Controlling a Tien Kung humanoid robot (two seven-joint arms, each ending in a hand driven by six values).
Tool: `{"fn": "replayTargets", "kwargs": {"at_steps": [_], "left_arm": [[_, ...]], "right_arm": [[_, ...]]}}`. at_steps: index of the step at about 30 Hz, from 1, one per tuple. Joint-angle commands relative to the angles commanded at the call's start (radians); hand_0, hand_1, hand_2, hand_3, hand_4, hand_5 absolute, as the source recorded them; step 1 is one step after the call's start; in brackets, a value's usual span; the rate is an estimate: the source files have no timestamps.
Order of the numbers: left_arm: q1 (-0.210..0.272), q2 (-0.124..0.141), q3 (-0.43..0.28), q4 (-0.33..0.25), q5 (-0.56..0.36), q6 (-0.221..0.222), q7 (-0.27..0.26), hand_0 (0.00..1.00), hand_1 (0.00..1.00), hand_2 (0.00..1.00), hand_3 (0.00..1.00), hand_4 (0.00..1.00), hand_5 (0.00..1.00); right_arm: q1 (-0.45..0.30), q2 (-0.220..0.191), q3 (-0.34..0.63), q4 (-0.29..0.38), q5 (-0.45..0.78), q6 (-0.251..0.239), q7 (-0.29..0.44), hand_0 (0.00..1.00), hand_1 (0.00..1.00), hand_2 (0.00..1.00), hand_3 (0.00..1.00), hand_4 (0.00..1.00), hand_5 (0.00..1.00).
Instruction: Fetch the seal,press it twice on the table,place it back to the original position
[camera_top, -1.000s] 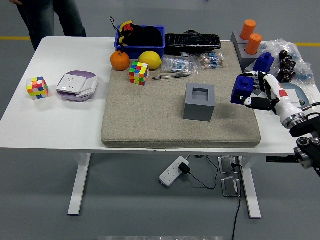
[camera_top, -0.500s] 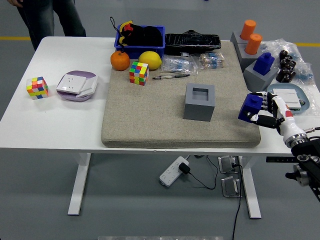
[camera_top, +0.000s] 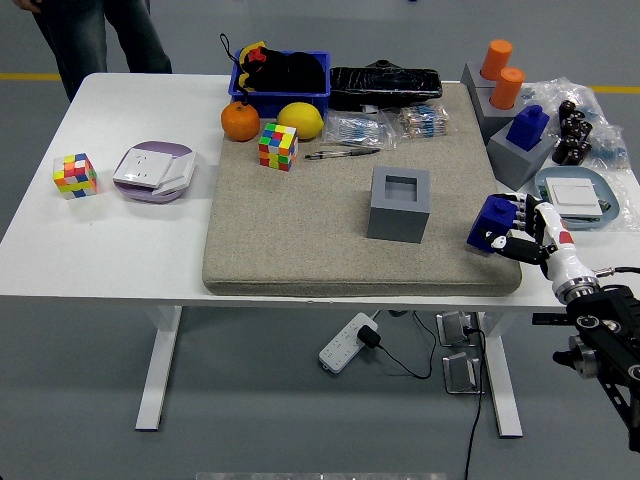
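- Fingers (camera_top: 517, 226) of the robot's right hand (camera_top: 528, 232) are curling around a small blue block-shaped seal (camera_top: 491, 223), holding it from its right side.
- That blue seal is sitting low over the right edge of a beige fabric mat (camera_top: 300, 220), near the mat's front right corner; whether it is touching the mat I cannot tell.
- Reaching in from the lower right, the black right arm (camera_top: 605, 330) with its white wrist is lying over the white worktop (camera_top: 100, 240) beside the mat.
- Left of the seal, a grey square block with a square recess in its top (camera_top: 400, 204) is standing on the mat.
- Behind the hand, a second blue seal (camera_top: 527, 126) is sitting on a grey base (camera_top: 514, 158), with two orange cylinders (camera_top: 502, 72) standing on another grey base further back.
- Just right of the hand, a round blue-grey dish holding a white square (camera_top: 574, 196) is lying on the worktop, with dark beads in clear bags (camera_top: 580, 130) behind it.
- At the far end of the mat, a multicoloured puzzle cube (camera_top: 278, 146), an orange (camera_top: 240, 121), a yellow lemon (camera_top: 300, 120) and pens (camera_top: 342, 151) are resting near a blue plastic bin (camera_top: 280, 76).
- On the worktop's left part, another puzzle cube (camera_top: 75, 175) is standing just beside a lilac and white socket unit (camera_top: 153, 172).
- A person's legs in jeans (camera_top: 100, 35) are showing at the far left corner.
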Motion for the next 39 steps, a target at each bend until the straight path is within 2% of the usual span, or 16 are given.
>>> {"fn": "replayTargets", "kwargs": {"at_steps": [18, 39], "left_arm": [[0.0, -0.002, 0.002, 0.0, 0.002, -0.001, 0.0, 0.823, 0.787, 0.75, 0.813, 0.71, 0.351], [-0.001, -0.002, 0.002, -0.001, 0.001, -0.005, 0.0, 0.823, 0.787, 0.751, 0.813, 0.71, 0.351]], "right_arm": [[0.008, 0.014, -0.05, -0.056, 0.036, 0.008, 0.004, 0.531, 0.343, 0.356, 0.36, 0.621, 0.002], [0.013, 0.006, -0.063, -0.046, 0.043, 0.009, 0.005, 0.53, 0.343, 0.355, 0.358, 0.618, 0.002]]}}
